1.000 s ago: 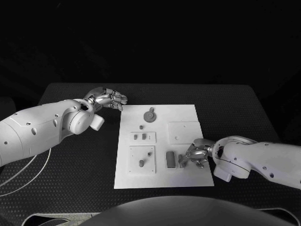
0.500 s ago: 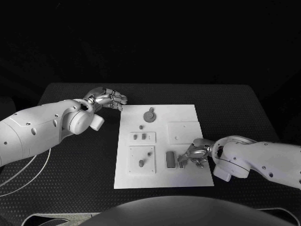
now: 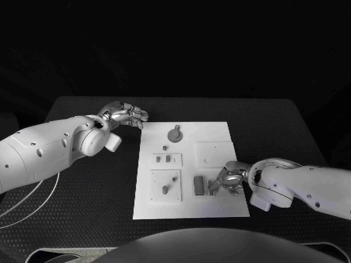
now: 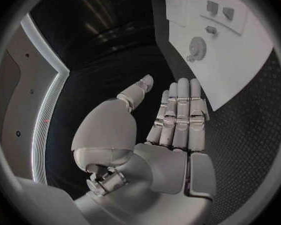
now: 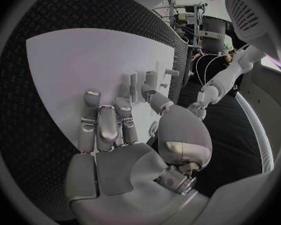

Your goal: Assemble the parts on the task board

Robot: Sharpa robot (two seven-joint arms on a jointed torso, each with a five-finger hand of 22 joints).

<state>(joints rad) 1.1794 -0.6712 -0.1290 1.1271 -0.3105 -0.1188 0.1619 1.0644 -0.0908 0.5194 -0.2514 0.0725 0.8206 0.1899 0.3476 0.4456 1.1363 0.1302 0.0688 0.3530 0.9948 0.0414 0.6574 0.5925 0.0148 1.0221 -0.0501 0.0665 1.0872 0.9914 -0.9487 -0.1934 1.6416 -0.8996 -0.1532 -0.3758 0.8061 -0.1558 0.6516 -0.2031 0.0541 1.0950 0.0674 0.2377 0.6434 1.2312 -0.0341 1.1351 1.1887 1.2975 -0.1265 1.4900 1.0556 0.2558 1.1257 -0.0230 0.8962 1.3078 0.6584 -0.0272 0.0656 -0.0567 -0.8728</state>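
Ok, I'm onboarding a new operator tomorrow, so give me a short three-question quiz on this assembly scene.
1. True or false: the left hand rests on the task board.
2. Which hand is over the near right part of the board, beside the dark upright part? A) left B) right C) neither
3. Fill in: the round gear-like part lies at the board's ____ end, seen from the robot.

Key:
1. False; it is off the board's far left corner, above the black table, holding nothing.
2. B
3. far
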